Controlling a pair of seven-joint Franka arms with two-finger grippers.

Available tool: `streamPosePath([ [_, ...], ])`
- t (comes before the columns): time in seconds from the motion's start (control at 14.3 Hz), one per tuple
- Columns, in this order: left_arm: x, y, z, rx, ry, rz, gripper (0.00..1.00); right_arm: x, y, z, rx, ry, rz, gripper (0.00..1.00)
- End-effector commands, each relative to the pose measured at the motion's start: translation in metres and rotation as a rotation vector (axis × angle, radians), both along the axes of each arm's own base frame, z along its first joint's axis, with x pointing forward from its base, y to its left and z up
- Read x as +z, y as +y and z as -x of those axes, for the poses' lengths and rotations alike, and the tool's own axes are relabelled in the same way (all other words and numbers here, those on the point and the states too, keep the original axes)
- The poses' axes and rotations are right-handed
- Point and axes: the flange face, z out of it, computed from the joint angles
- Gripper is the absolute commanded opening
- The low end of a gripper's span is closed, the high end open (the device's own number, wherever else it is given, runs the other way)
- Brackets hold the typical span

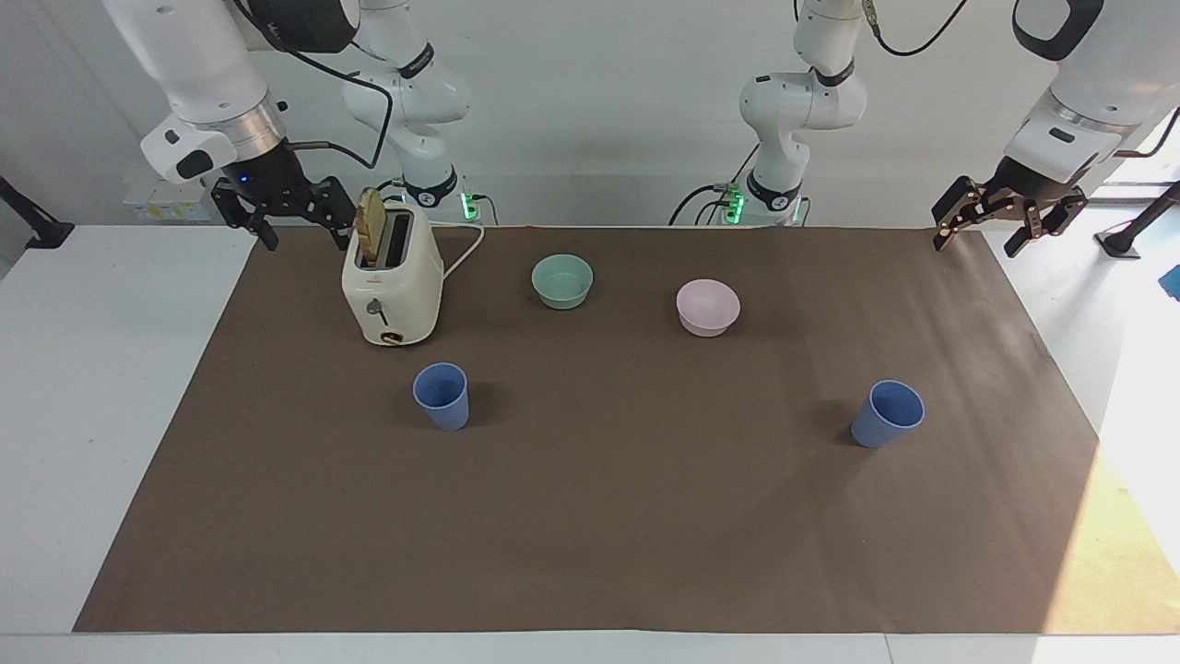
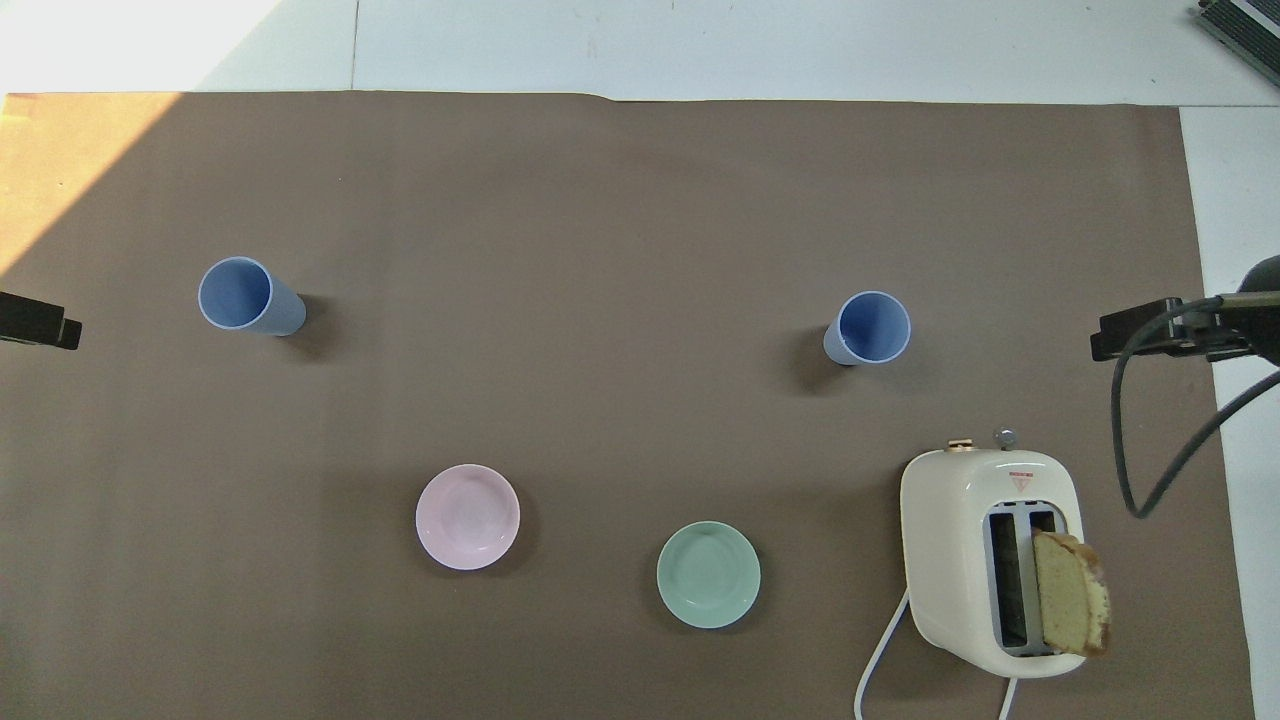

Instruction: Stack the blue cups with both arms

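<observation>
Two blue cups stand upright and apart on the brown mat. One cup (image 1: pixel 442 395) (image 2: pixel 868 328) is toward the right arm's end, farther from the robots than the toaster. The other cup (image 1: pixel 888 412) (image 2: pixel 250 297) is toward the left arm's end. My right gripper (image 1: pixel 300 231) hangs open and empty in the air over the mat's corner beside the toaster. My left gripper (image 1: pixel 979 235) hangs open and empty over the mat's corner at the left arm's end. Neither gripper is close to a cup. Only the grippers' tips show in the overhead view.
A cream toaster (image 1: pixel 392 286) (image 2: pixel 990 560) with a bread slice (image 1: pixel 371 226) sticking up stands near the right gripper. A teal-green bowl (image 1: pixel 562 280) (image 2: pixel 708 574) and a pink bowl (image 1: pixel 707 306) (image 2: pixel 467 516) sit nearer to the robots than the cups.
</observation>
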Motion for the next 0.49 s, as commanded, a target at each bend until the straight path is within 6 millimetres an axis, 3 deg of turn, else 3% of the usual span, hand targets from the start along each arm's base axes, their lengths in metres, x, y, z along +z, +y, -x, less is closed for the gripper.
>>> streamPosePath([
  [0.0,0.0018,0.0002,0.0054,0.000,0.005,-0.001,1.00,0.0011,-0.0017,0.0064,-0.002,-0.009,-0.009,1.00],
  [0.42,0.0022,-0.0007,0.0042,0.007,0.000,-0.002,1.00,0.0011,-0.0017,0.0064,-0.002,-0.009,-0.009,1.00],
])
